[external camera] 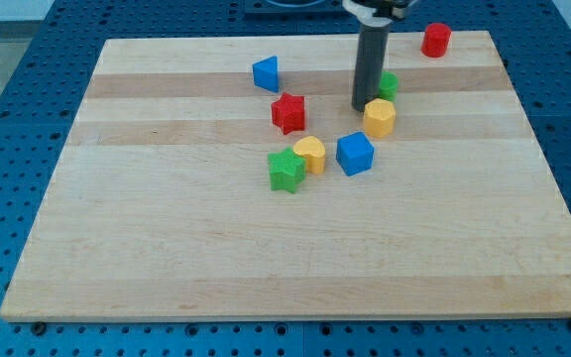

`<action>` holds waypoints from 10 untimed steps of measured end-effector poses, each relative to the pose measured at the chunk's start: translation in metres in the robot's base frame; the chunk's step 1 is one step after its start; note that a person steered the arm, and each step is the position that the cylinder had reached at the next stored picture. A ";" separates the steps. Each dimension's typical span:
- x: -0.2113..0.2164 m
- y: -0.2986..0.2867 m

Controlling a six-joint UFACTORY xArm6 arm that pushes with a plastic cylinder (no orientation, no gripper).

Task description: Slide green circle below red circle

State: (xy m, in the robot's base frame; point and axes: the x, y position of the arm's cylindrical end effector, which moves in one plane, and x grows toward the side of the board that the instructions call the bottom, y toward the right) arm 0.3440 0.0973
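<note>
The green circle [390, 85] sits near the view's top, right of centre, partly hidden by my rod. The red circle [436, 40] stands at the board's top right corner, up and to the right of the green circle. My tip [362, 105] rests on the board just left of the green circle and touches or nearly touches it. The tip is also just up and left of the yellow hexagon [379, 117].
A blue triangle [266, 73] lies at the top centre-left. A red star [288, 113], a yellow heart [310, 155], a green star [285, 170] and a blue cube [355, 154] cluster near the middle of the wooden board [167, 248].
</note>
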 end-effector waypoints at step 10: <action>-0.064 0.062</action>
State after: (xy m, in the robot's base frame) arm 0.2798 0.1596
